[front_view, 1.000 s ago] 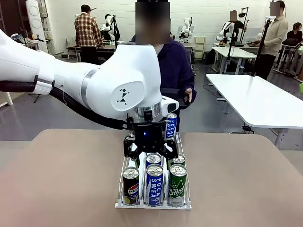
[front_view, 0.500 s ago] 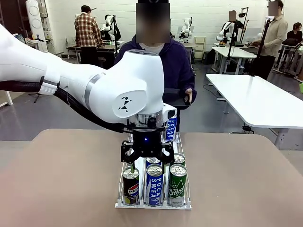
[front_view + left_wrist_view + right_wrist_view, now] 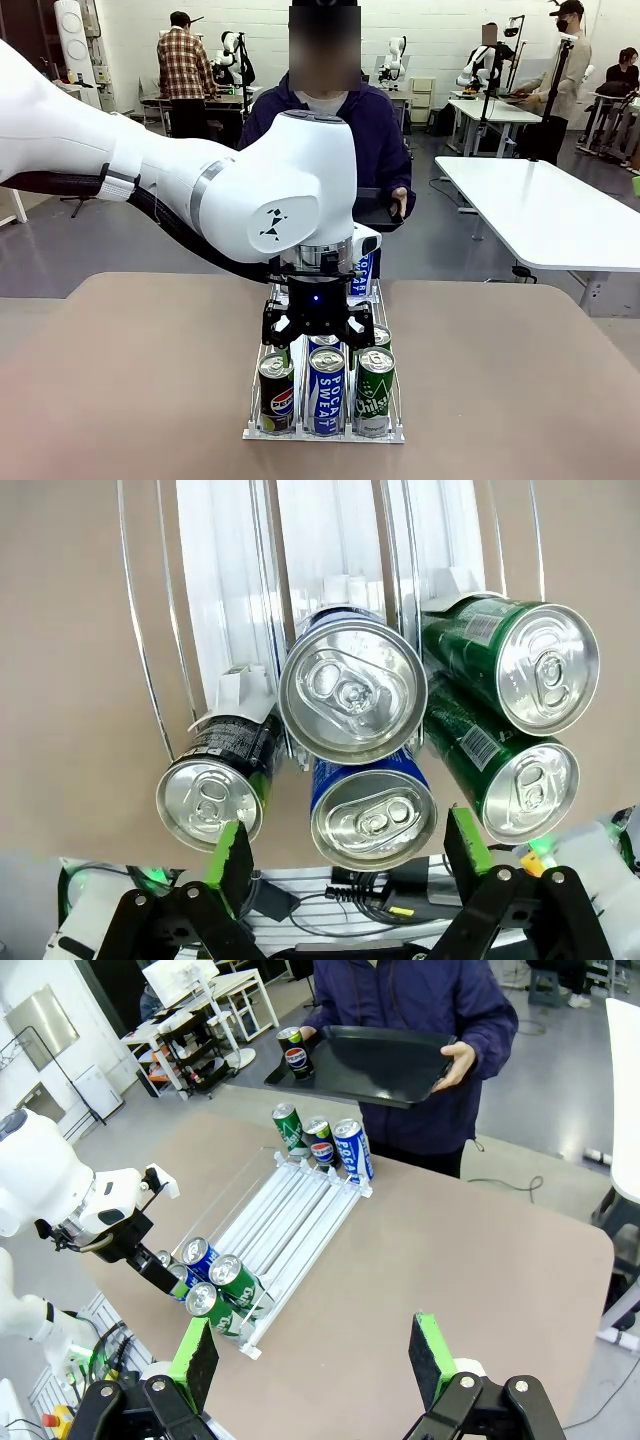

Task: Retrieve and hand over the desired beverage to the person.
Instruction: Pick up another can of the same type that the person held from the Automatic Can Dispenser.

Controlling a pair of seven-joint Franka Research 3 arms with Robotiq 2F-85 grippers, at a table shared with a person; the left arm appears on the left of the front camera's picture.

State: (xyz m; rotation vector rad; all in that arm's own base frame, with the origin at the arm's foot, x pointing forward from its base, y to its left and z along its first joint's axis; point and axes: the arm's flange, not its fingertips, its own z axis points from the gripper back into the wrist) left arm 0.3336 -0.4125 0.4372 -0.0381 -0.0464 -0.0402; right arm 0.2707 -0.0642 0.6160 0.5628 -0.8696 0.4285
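Jaws of left gripper [image 3: 350, 840] released above near blue can [image 3: 372, 815]; descent could clip the black can [image 3: 210, 800] and green can [image 3: 527, 788] crowding it

Blue/wht can [image 3: 326, 392], green can [image 3: 375, 392], blk tray [image 3: 380, 1065] (person [image 3: 385, 140] in navy-purple)

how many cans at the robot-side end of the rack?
5: one Pepsi can in the left lane, two Pocari Sweat cans in the middle lane, two green cans in the right lane. None looks hidden.
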